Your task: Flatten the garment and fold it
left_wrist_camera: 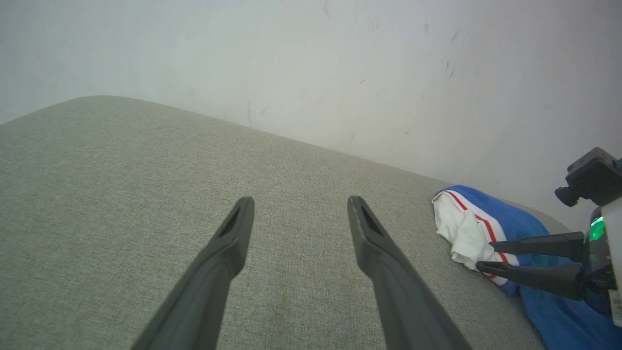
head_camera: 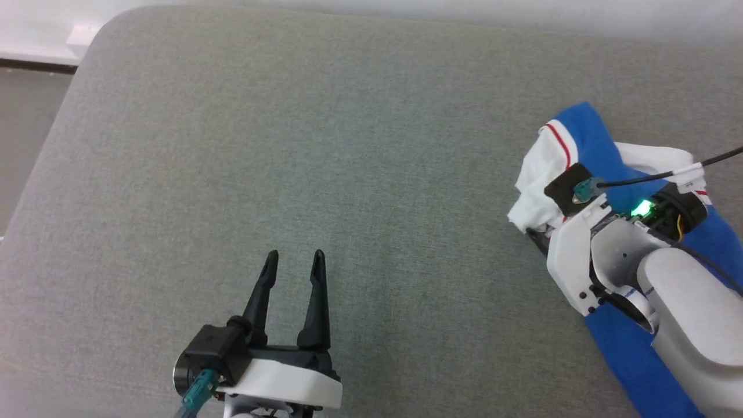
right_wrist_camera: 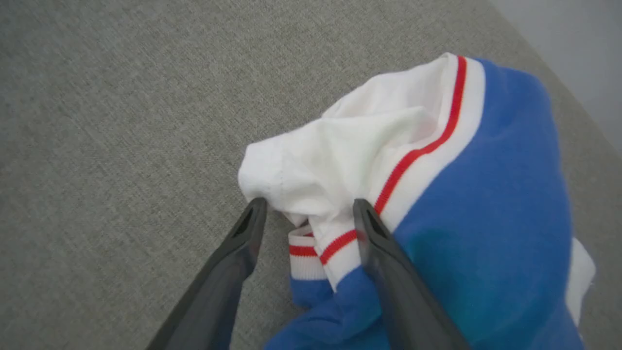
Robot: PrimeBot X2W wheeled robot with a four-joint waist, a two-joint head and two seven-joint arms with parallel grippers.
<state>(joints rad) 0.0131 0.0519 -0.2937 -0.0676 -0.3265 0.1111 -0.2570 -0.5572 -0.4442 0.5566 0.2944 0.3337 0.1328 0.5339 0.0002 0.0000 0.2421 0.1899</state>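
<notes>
The garment (head_camera: 592,136) lies crumpled at the right edge of the grey cushion (head_camera: 325,151), blue cloth with a white sleeve and red-striped trim. My right gripper (right_wrist_camera: 310,204) is open, with its fingers on either side of a fold of the white sleeve (right_wrist_camera: 340,160) and striped cuff, tips at the cloth. From the left wrist view the same right gripper (left_wrist_camera: 486,256) shows with both tips against the garment (left_wrist_camera: 515,223). My left gripper (head_camera: 295,254) stands open over bare cushion at the lower left, well away from the shirt, with nothing between its fingers (left_wrist_camera: 233,228).
A pale wall (left_wrist_camera: 340,58) rises behind the cushion's far edge. The cushion rounds off at its far left corner (head_camera: 110,29), with floor beyond its left side (head_camera: 23,133). A black cable (head_camera: 644,177) runs across the right wrist.
</notes>
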